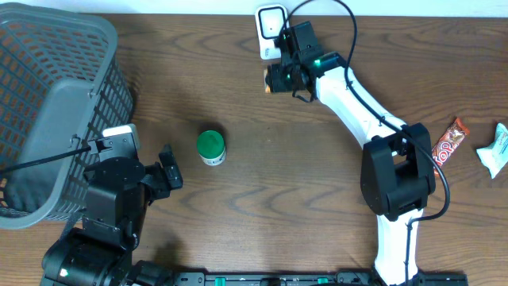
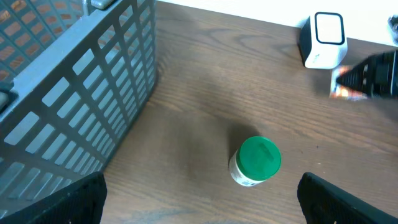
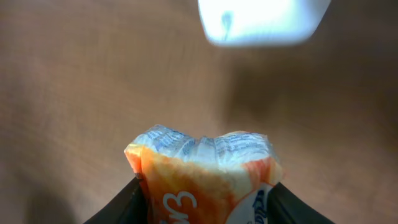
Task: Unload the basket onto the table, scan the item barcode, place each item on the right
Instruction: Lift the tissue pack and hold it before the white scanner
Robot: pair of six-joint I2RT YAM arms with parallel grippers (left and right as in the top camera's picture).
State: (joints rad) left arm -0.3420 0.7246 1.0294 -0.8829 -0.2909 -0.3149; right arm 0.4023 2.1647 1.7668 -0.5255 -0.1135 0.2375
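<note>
Right claw (image 1: 275,79) clamped on orange snack packet (image 3: 205,171), dark fingers (image 3: 124,202) pressed to both its sides, crimped end sticking out forward. Packet held at far edge of table (image 1: 262,191), just before white scanner (image 1: 270,22); touching or apart, cannot tell. Print on packet too blurred to read. Left claw (image 1: 169,168) spread wide, holding nothing, near green-lidded jar (image 1: 211,147). Grey mesh basket (image 1: 48,119) at left. Red candy bar (image 1: 450,141) and white wrapper (image 1: 496,149) far right. Dark wood-grain table.
</note>
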